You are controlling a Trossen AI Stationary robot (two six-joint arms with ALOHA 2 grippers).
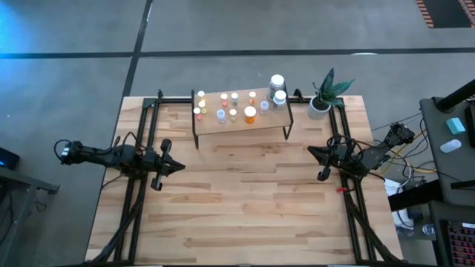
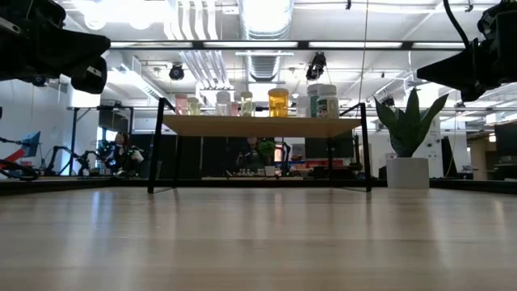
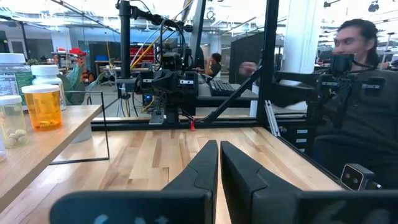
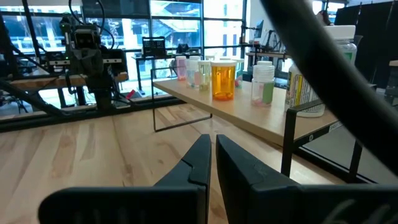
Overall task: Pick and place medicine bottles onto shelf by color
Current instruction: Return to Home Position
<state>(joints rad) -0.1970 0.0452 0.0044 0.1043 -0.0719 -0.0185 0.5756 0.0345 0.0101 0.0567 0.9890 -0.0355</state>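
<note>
The shelf (image 1: pixel 241 119), a light-wood board on thin black legs, stands at the table's far middle. Several medicine bottles stand upright on its top: an orange one (image 1: pixel 250 114), small pale vials (image 1: pixel 221 116), and two larger white-capped ones (image 1: pixel 277 89) at its right end. The same orange bottle (image 4: pixel 224 79) shows in the right wrist view. My left gripper (image 1: pixel 180 166) rests shut at the table's left side, pointing level toward the right. My right gripper (image 1: pixel 312 151) rests shut at the right side, pointing level toward the left. Neither holds anything.
A white pot with a green plant (image 1: pixel 323 98) stands at the far right corner beside the shelf. Black frame rails (image 1: pixel 133 193) run along both table sides. The plank tabletop (image 1: pixel 237 200) lies open between the arms. A person (image 3: pixel 357 68) sits beyond the table's right edge.
</note>
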